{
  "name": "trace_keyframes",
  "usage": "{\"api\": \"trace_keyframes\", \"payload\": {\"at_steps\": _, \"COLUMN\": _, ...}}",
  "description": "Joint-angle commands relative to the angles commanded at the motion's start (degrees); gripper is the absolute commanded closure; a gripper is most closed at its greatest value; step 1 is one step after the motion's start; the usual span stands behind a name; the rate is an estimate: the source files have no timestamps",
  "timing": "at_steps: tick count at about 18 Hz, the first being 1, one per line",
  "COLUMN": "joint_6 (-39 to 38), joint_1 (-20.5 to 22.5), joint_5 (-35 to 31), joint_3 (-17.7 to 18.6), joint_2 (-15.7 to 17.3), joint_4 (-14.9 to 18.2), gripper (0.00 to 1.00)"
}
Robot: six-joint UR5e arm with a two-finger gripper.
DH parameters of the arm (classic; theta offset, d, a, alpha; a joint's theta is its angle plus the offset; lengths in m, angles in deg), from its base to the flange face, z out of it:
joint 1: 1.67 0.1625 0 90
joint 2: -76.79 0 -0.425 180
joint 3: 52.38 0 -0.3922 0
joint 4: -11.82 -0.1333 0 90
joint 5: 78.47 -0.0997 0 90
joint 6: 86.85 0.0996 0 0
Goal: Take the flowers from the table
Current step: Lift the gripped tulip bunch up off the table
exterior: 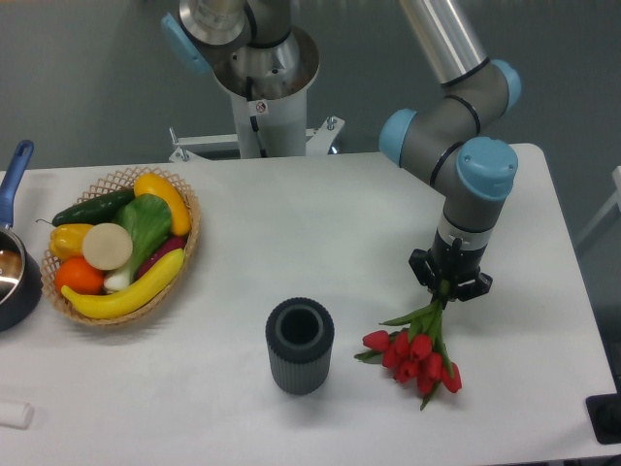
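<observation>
The flowers (pixel 415 354), a bunch of red tulips with green stems and leaves, lie toward the front right of the white table (pixel 291 243), buds pointing to the front. My gripper (pixel 448 289) points straight down over the stem ends and is shut on the stems. The buds still look close to the tabletop; I cannot tell whether they touch it.
A dark grey ribbed cylindrical vase (pixel 300 346) stands just left of the flowers. A wicker basket (pixel 184 254) of vegetables and fruit sits at the left, beside a dark pot with a blue handle (pixel 14 272). A small white object (pixel 15 415) lies at the front left edge.
</observation>
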Motion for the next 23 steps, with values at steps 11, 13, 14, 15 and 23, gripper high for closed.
{"api": "trace_keyframes", "payload": {"at_steps": 11, "joint_6": -7.37, "joint_1": 2.99, "joint_5": 17.65, "joint_3": -1.06, "joint_2": 10.9, "joint_4": -0.88, "gripper": 0.78}}
{"api": "trace_keyframes", "payload": {"at_steps": 13, "joint_6": -10.97, "joint_1": 4.3, "joint_5": 24.49, "joint_3": -1.23, "joint_2": 13.27, "joint_4": -0.88, "gripper": 0.78}}
{"api": "trace_keyframes", "payload": {"at_steps": 14, "joint_6": -12.47, "joint_1": 4.57, "joint_5": 26.79, "joint_3": -1.15, "joint_2": 14.32, "joint_4": -0.88, "gripper": 0.78}}
{"api": "trace_keyframes", "payload": {"at_steps": 15, "joint_6": -13.35, "joint_1": 5.27, "joint_5": 27.77, "joint_3": -1.23, "joint_2": 14.77, "joint_4": -0.88, "gripper": 0.78}}
{"api": "trace_keyframes", "payload": {"at_steps": 23, "joint_6": -14.5, "joint_1": 9.49, "joint_5": 42.45, "joint_3": -1.24, "joint_2": 14.77, "joint_4": -0.88, "gripper": 0.78}}
